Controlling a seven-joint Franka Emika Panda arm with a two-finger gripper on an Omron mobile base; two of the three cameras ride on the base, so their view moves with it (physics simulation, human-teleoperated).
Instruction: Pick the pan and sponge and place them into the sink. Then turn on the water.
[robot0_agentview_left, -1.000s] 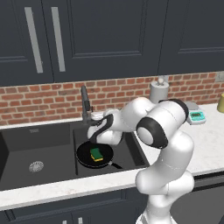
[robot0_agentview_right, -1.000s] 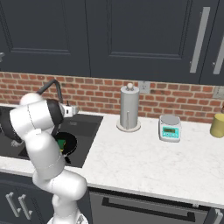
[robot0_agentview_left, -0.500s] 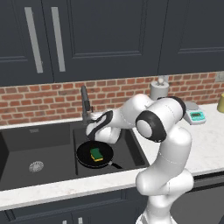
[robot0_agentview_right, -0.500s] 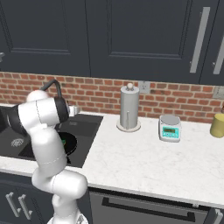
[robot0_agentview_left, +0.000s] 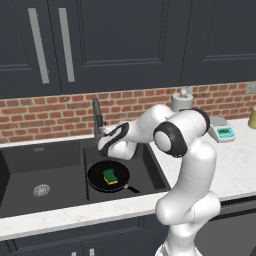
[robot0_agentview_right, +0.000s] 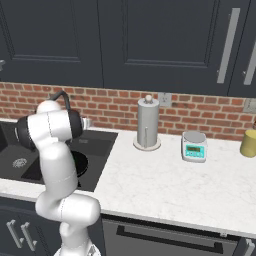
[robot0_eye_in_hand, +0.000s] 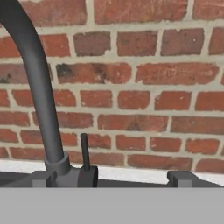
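Two dark fingertips (robot0_eye_in_hand: 178, 178) stand spread wide at the foot of the hand view, so the gripper (robot0_agentview_left: 102, 141) is fully open and holds nothing, poised just in front of the faucet (robot0_eye_in_hand: 37, 92) and its thin upright lever (robot0_eye_in_hand: 85, 152). The pan (robot0_agentview_left: 108, 177) already lies in the smaller basin of the sink (robot0_agentview_left: 55, 156), the sponge (robot0_agentview_left: 110, 176) resting inside it; no water runs. The risk, as I judge it: the lever sits off to one side, beside one fingertip, so a straight advance could jam against the faucet base or slide past the lever.
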